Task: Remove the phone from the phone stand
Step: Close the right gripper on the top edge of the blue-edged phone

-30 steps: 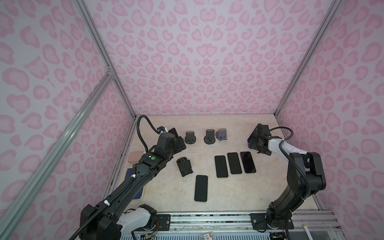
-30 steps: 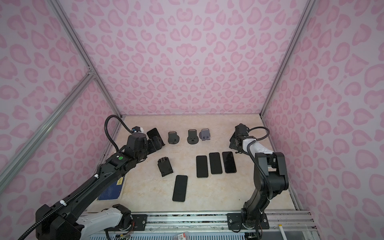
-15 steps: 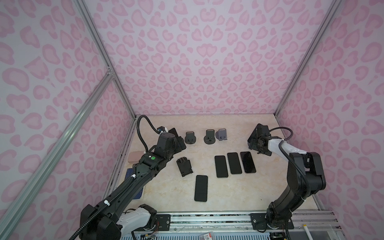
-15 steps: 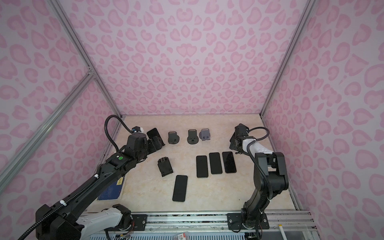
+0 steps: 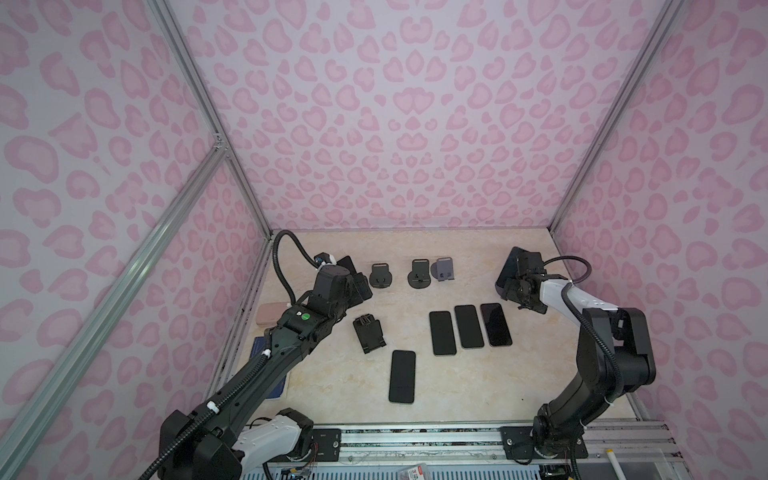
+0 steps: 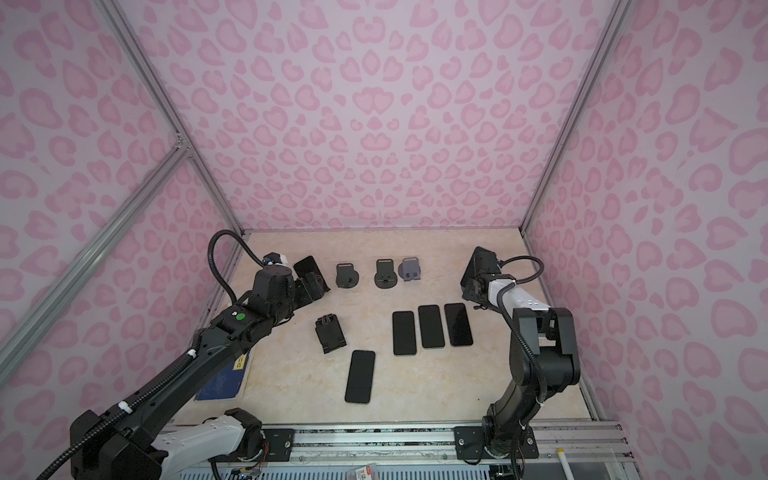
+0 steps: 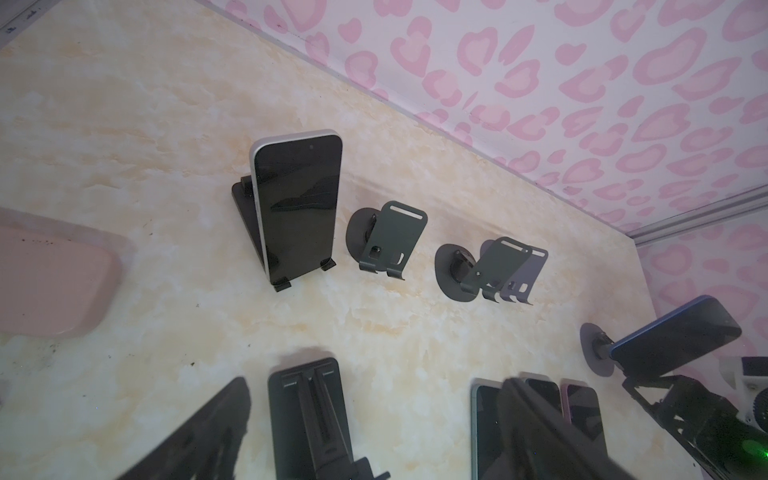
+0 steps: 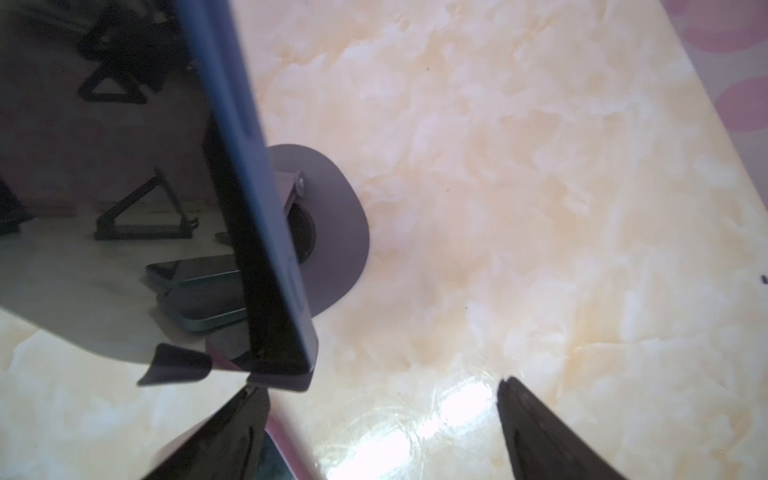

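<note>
We see the right gripper (image 8: 376, 386) with its fingers spread wide and only bare table (image 8: 540, 208) between them. One fingertip (image 8: 232, 428) sits just beside the lower corner of the blue phone (image 8: 266, 249), though we cannot tell whether it touches. That phone leans tilted on its grey stand (image 8: 336, 232), bottom edge in the stand's lip, at the right rear of the table. The left gripper (image 7: 374, 380) hangs with fingers just as wide and empty, facing a white-edged phone (image 7: 297, 203) propped on a black stand (image 7: 241, 208). Between the arms, three phones (image 5: 469, 326) lie flat side by side.
</note>
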Controlling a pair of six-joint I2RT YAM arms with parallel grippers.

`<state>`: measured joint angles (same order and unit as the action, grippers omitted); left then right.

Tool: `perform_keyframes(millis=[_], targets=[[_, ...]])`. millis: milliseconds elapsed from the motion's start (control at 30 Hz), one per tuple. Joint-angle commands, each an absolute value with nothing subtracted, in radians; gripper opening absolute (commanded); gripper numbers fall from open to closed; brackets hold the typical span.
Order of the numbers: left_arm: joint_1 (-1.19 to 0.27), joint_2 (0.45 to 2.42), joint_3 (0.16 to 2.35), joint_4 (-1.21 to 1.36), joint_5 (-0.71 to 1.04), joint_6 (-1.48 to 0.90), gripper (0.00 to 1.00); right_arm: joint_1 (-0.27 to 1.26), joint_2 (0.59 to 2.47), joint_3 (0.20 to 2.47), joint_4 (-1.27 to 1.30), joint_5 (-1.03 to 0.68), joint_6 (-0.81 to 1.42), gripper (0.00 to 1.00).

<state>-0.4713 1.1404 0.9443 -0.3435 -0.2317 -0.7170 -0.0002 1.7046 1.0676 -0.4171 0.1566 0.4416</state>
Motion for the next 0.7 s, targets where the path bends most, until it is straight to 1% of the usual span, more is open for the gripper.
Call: perform_keyframes(millis=[0,667], targets=[[-0.470,1.129,0.943,-0.323,-0.227,-0.718,0.96,-0.005,1.703,1.061,-0.426,0.167,0.442,0.89],[-0.469,1.123,0.943,-0.321,-0.229,-0.716,0.96,-0.031,1.691,1.052,-0.425,0.182,0.437,0.88]])
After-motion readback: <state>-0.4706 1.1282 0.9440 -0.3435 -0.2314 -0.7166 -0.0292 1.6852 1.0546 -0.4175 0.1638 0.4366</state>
